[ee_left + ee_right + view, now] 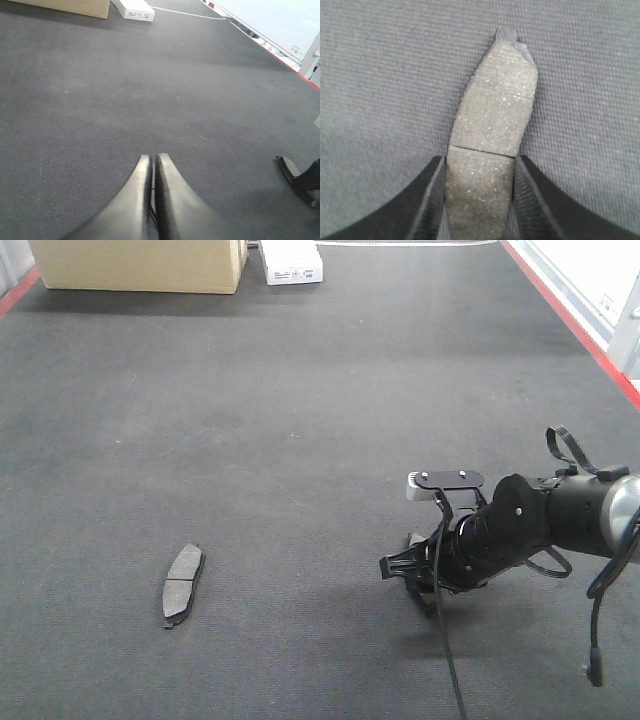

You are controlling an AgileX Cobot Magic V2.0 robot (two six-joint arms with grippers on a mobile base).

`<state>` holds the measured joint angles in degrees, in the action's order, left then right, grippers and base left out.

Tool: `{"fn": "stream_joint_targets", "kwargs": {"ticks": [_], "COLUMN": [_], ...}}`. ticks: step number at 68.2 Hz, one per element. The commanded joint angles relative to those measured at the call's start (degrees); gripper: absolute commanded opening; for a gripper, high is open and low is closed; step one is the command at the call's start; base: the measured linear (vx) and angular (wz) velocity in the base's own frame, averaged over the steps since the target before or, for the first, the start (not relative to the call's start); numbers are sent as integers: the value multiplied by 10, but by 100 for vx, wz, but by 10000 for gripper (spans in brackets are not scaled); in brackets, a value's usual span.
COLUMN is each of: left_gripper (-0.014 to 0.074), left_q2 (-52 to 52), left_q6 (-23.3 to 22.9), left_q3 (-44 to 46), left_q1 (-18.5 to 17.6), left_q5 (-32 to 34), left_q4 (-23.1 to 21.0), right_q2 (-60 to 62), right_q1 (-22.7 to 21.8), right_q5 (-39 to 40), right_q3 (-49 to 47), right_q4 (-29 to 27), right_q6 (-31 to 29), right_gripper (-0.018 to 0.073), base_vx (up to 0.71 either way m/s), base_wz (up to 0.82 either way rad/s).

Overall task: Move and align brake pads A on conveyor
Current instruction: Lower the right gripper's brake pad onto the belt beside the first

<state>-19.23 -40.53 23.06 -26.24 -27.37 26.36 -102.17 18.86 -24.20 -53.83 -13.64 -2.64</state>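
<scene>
Front view: lone brake pad (183, 584) lay flat on conveyor (300, 420), lower left, well apart from right gripper (410, 575), which sat low at conveyor surface. Left wrist view: left gripper (151, 160) fingers pressed together above conveyor. Right wrist view: right gripper clamped on second brake pad (492, 120), which lay flat on conveyor.

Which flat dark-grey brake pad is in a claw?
The grooved dark-grey pad gripped by the right claw; the other pad lies free on the dark felt-like belt.

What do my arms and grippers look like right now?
Right arm: glossy black housing with a silver band, loose black cables, a small black-and-grey camera plate. Right gripper fingers are black, ribbed inside. Left gripper: smooth black tapered fingers.
</scene>
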Motion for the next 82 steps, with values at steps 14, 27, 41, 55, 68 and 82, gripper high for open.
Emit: {"fn": "stream_joint_targets", "kwargs": {"ticks": [14, 27, 41, 55, 68, 82], "left_gripper": [-6, -6, -6, -6, -6, -6], "left_q2": [-4, -4, -4, -4, -4, -4], "left_q6": [-4, -4, -4, -4, -4, -4], "left_q3": [14, 14, 14, 14, 14, 14], "left_q1": [-2, -2, -2, -2, -2, -2], "left_q5": [35, 35, 35, 35, 35, 35], "left_q4": [8, 8, 8, 8, 8, 8], "right_q2": [21, 21, 60, 162, 257, 355], "right_q1": [-1, -1, -1, -1, -1, -1], "right_q5": [17, 1, -14, -23, -70, -59], "right_q3": [-16, -17, -17, -17, -16, 28], "right_q4": [-18, -18, -16, 8, 67, 136], "right_q6": [-1, 0, 0, -1, -1, -8], "right_gripper": [205, 386, 442, 440, 435, 279], "base_vx": [0, 0, 0, 0, 0, 0], "base_wz": [0, 0, 0, 0, 0, 0]}}
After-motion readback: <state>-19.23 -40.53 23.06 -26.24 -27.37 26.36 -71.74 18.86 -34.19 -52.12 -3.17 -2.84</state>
